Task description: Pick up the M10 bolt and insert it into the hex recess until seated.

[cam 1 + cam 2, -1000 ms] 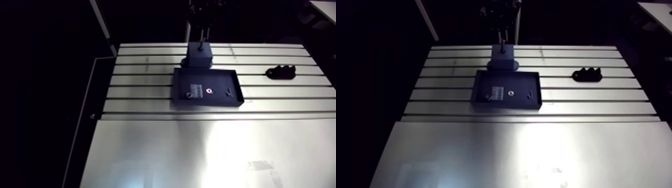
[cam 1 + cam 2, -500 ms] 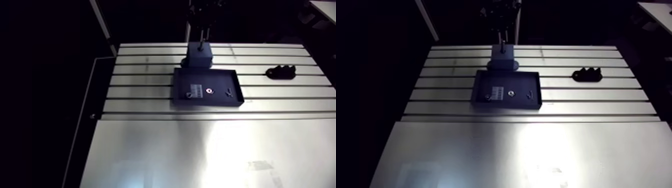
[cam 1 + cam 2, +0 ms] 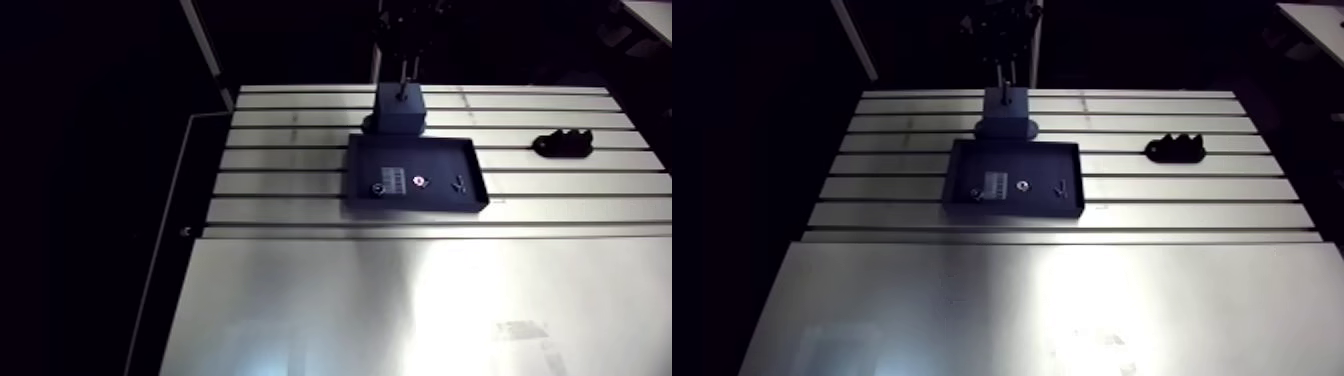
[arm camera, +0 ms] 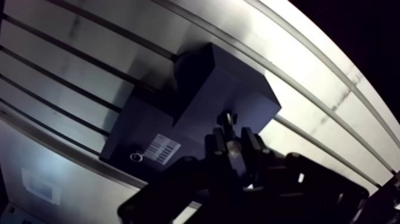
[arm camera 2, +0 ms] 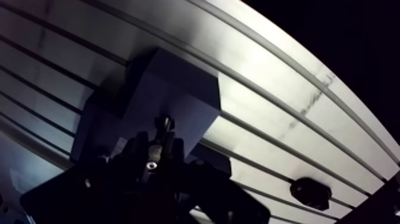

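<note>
Wrist view | tool (image 4: 233, 142) clamps bolt (image 4: 227, 118) at block (image 4: 229, 89) — slotted table (image 4: 53, 56) beneath

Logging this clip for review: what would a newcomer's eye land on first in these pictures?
First, the gripper at the table's far side, shut on the bolt, right over the top of a dark block. Just in front of the block, a black tray holds small parts, and a black lumpy piece lies apart on the slotted table.
</note>
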